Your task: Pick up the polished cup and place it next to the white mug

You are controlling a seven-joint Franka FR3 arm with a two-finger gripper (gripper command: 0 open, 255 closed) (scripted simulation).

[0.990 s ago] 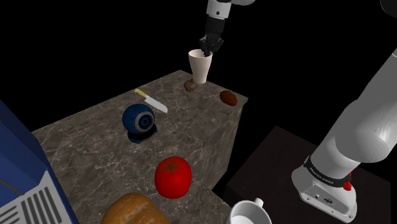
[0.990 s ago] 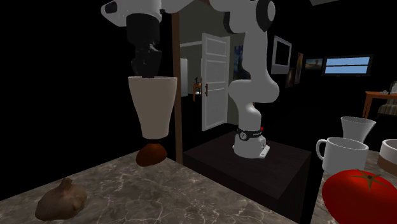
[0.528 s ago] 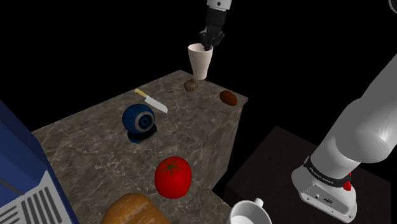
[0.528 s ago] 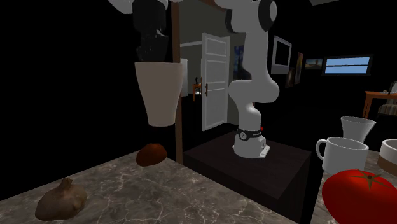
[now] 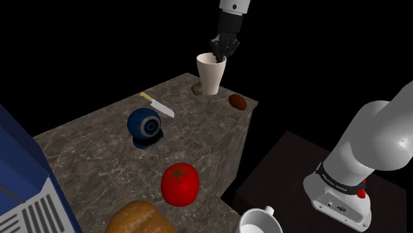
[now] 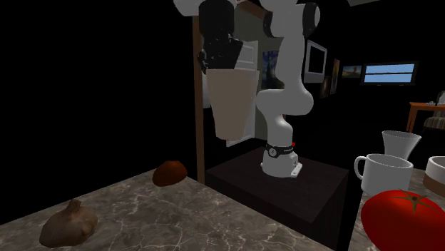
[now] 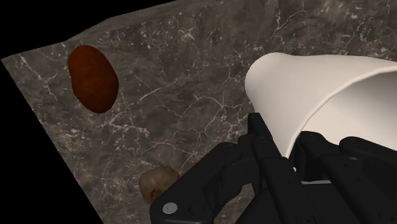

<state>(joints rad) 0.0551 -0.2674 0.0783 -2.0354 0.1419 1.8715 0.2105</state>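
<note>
1. An all-black two-finger gripper [image 5: 220, 53] clamps the rim of a cream-white tapered cup [image 5: 212, 76], one finger inside the mouth and one outside. In the shoulder view the cup is at the far corner of the dark veined stone counter [image 5: 99, 142].
2. In the second exterior view the cup [image 6: 229, 107] hangs upright from the gripper [image 6: 218, 60]. Its base is well clear of the counter [image 6: 214, 221], higher than a red-brown oval lump [image 6: 170, 172] and to that view's right of it.
3. From the wrist view, the black fingers [image 7: 254, 156] pinch the cup's [image 7: 318, 89] wall. Beneath them the red-brown oval lump [image 7: 93, 77] and a smaller tan knobbly lump [image 7: 157, 183] lie apart on the stone.
4. A white mug with a handle [image 5: 257, 222] sits at the shoulder view's bottom edge, well apart from the raised cup. In the second exterior view the mug [image 6: 381, 173] stands at the right, just behind a red tomato [image 6: 403, 217].
5. Between cup and mug in the shoulder view lie a knife with a yellow handle [image 5: 157, 104], a blue ball-shaped device [image 5: 144, 126], the tomato [image 5: 180, 183] and a golden-brown loaf [image 5: 139, 218].
6. The white arm [image 5: 377, 139] rises from a dark box stand [image 5: 278, 165] beside the counter.
</note>
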